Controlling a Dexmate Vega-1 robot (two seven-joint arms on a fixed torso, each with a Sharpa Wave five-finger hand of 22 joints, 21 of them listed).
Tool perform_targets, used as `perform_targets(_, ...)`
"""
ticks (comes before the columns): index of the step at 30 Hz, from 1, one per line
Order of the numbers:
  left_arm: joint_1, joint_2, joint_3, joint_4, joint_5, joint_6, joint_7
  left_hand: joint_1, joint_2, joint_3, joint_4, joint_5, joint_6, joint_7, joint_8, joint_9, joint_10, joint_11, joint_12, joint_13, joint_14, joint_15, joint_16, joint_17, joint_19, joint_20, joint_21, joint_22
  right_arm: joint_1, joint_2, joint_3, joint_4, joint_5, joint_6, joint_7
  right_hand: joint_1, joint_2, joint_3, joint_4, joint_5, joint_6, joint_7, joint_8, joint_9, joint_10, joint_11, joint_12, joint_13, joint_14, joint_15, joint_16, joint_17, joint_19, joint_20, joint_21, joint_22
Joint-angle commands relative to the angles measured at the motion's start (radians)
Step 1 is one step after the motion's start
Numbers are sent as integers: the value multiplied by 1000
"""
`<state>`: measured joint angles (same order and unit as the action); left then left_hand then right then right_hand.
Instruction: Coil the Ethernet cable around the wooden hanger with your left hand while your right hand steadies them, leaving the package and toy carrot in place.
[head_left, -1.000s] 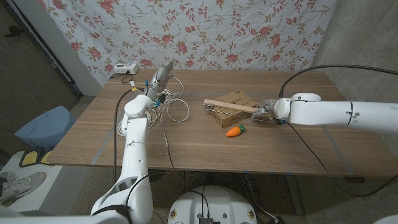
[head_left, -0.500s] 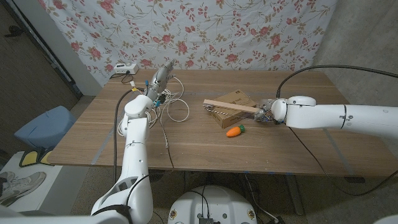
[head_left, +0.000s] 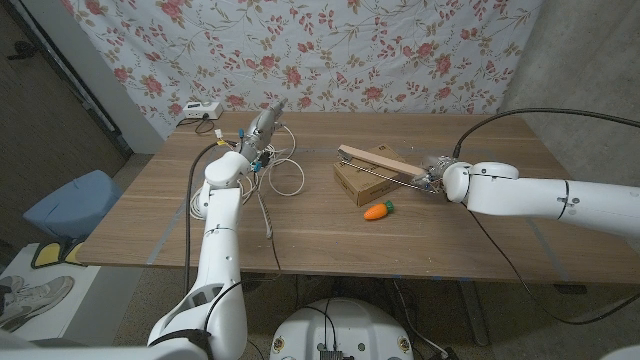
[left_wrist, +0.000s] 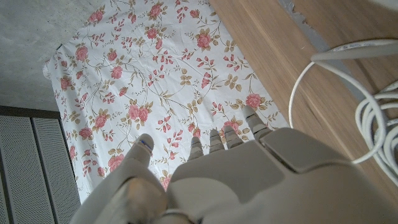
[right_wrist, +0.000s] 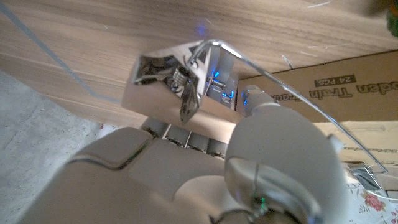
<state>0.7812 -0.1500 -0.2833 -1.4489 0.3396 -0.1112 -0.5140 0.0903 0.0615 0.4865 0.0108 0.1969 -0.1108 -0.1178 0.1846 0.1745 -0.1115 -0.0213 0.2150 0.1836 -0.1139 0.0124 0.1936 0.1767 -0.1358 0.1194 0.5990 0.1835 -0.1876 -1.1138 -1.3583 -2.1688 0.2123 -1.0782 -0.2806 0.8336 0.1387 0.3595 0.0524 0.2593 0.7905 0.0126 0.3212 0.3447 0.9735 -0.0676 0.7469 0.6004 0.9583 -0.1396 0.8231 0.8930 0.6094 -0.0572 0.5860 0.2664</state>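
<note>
The right hand gripped the wooden hanger over the package, toy carrot nearby, while the left hand, fingers extended and empty, hovered over the far-left Ethernet cable; grasping the cable looked next.

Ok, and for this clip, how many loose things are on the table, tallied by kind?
White Ethernet cable: 1
Wooden hanger, gripped by the right hand: 1
Cardboard package: 1
Orange toy carrot: 1
White power strip at the far corner: 1
Total: 5
</note>
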Motion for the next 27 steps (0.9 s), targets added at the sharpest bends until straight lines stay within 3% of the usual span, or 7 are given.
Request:
perform_targets(1, 28, 7, 37, -69, 79, 61, 35, 31, -3, 9, -27, 1, -11, -8, -1, 2, 7, -4, -2, 4, 42, -5, 9, 0, 20, 6, -2, 3, -191, -93, 157, -72, 30, 84, -287, -19, 65, 90, 79, 12, 72, -22, 58, 96, 2, -34, 175, 263, 21, -71, 140, 277, 26, -3, 106, 41)
perform_targets(3, 46, 8, 53, -108, 122, 80, 70, 61, -22, 9, -61, -5, -13, -8, 2, 2, 78, 5, 21, 8, 151, -10, 36, 5, 70, -7, 8, 9, -213, -104, 170, -71, 39, 115, -338, -12, 65, 94, 79, 13, 72, -19, 71, 114, -2, -45, 210, 324, 33, -71, 169, 323, 36, -7, 133, 49)
perform_targets(7, 101, 19, 109, -234, 268, 167, 152, 80, -48, -1, -96, -12, 106, 33, 33, 5, 249, 23, 76, 27, 357, -10, 107, 36, 138, -37, 42, 28, -246, -124, 182, -65, 49, 183, -434, -4, 65, 99, 76, 14, 77, -16, 75, 117, 1, -51, 229, 355, 38, -70, 187, 337, 39, -11, 148, 54)
perform_targets(13, 158, 69, 182, -378, 431, 293, 183, 154, -40, -7, -153, -16, 293, 83, 74, 10, 361, 6, 107, 49, 449, -26, 196, 83, 179, -42, 76, 47, -244, -137, 168, -63, 52, 238, -483, 1, 64, 102, 76, 14, 81, -16, 77, 115, 0, -44, 225, 350, 37, -69, 199, 342, 39, -11, 160, 58)
perform_targets(15, 168, 98, 200, -416, 464, 333, 152, 190, -41, -8, -171, -16, 370, 97, 88, 12, 389, -4, 116, 57, 449, -34, 217, 97, 183, -42, 82, 49, -239, -140, 158, -62, 51, 253, -488, 1, 63, 103, 77, 13, 83, -15, 77, 115, 4, -42, 222, 343, 36, -69, 202, 343, 38, -10, 164, 59)
perform_targets(19, 175, 156, 230, -467, 511, 394, 85, 236, -32, 3, -184, -14, 408, 104, 93, 14, 382, -5, 112, 61, 414, -29, 216, 102, 157, -33, 75, 50, -226, -143, 138, -59, 48, 276, -498, 1, 61, 103, 80, 12, 84, -13, 78, 112, 2, -39, 223, 347, 29, -68, 209, 343, 33, -11, 173, 62)
perform_targets(27, 138, 292, 305, -522, 597, 488, -102, 392, -12, 32, -189, -20, 502, 111, 95, 21, 309, 11, 81, 72, 224, -6, 143, 85, 24, 8, 37, 48, -207, -157, 100, -59, 51, 324, -534, 2, 61, 104, 82, 10, 89, -12, 79, 109, 6, -40, 220, 341, 25, -68, 218, 343, 29, -11, 185, 64)
